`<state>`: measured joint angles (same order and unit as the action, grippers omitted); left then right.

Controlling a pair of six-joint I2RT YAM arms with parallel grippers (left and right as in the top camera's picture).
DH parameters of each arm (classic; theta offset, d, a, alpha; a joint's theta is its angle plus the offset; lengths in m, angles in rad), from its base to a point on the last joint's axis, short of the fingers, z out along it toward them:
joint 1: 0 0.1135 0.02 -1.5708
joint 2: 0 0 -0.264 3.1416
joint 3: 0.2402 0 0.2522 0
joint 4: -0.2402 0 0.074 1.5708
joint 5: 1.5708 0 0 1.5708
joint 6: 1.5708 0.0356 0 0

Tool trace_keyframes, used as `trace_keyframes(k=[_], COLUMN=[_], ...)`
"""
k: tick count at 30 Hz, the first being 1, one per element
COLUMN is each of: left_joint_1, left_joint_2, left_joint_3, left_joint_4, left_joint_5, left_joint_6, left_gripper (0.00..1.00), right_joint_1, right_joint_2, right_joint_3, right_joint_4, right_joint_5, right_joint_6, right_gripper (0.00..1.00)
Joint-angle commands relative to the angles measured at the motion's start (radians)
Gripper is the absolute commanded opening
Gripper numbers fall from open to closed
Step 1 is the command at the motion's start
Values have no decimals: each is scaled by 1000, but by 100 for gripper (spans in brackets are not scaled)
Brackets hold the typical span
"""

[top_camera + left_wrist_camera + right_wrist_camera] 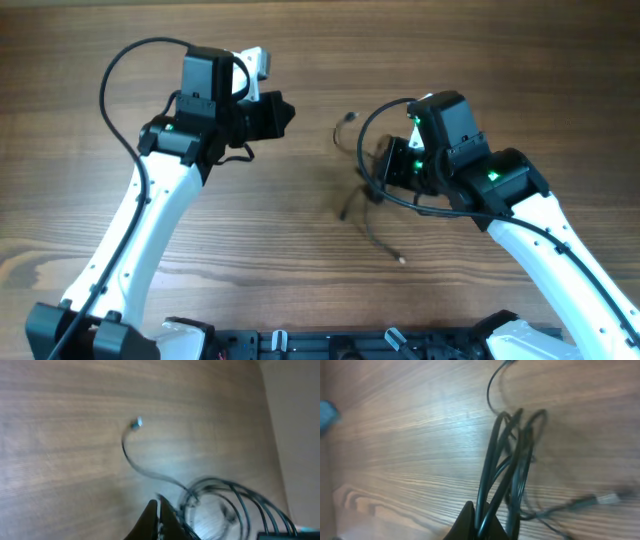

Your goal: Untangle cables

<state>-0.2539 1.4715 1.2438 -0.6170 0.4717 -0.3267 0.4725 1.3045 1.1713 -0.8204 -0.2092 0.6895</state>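
Note:
Several thin black cables (372, 232) hang tangled above mid-table. One plug end (347, 118) points toward the far left, and a silver-tipped end (402, 261) trails toward the near side. My right gripper (388, 168) is shut on the cables. In the right wrist view the looped strands (502, 455) run up out of its fingers (481, 519), and a plug end (607, 497) lies at the right. My left gripper (285, 113) is shut and empty, left of the tangle and apart from it. The left wrist view shows its fingers (159, 510), a silver plug (136, 423) and the loops (220, 502).
The wooden table (80, 220) extends all around. The arm bases and a black rail (330, 345) sit along the near edge. The thicker black cables (108, 90) fixed to the arms (362, 135) loop over the left arm and beside the right wrist.

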Motion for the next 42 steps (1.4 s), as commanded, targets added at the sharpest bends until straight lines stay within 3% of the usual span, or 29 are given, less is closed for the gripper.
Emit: trace_keyframes(k=[1, 2, 4, 8, 14, 16, 22, 31, 42], left_joint_1=[-19, -18, -14, -22, -110, -146, -237, -241, -248], left_joint_2=[12, 23, 40, 93, 170, 186, 211, 211, 212], left_joint_3=[5, 5, 5, 4, 4, 4, 4, 4, 3], left_joint_4=[-65, -109, -167, -244, -274, -249, -119, -112, -108], left_joint_5=[192, 289, 338, 426, 469, 483, 473, 486, 491], left_joint_6=[105, 186, 227, 310, 691, 740, 743, 742, 742], left_gripper=[25, 40, 52, 54, 58, 56, 52, 50, 44], right_joint_1=[-3, -18, -40, -88, -98, -103, -162, -326, -339], right_joint_2=[1, 1, 1, 1, 1, 1, 1, 26, 115], right_joint_3=[8, 8, 8, 8, 8, 8, 8, 8, 7], right_joint_4=[28, 23, 24, 46, 64, 61, 64, 57, 73], right_joint_5=[-81, -84, -98, -169, -277, -311, -514, -896, -1077], right_joint_6=[-17, 12, 18, -14, -133, -141, -189, -378, -454], right_gripper=[4, 4, 4, 4, 4, 4, 4, 4, 4])
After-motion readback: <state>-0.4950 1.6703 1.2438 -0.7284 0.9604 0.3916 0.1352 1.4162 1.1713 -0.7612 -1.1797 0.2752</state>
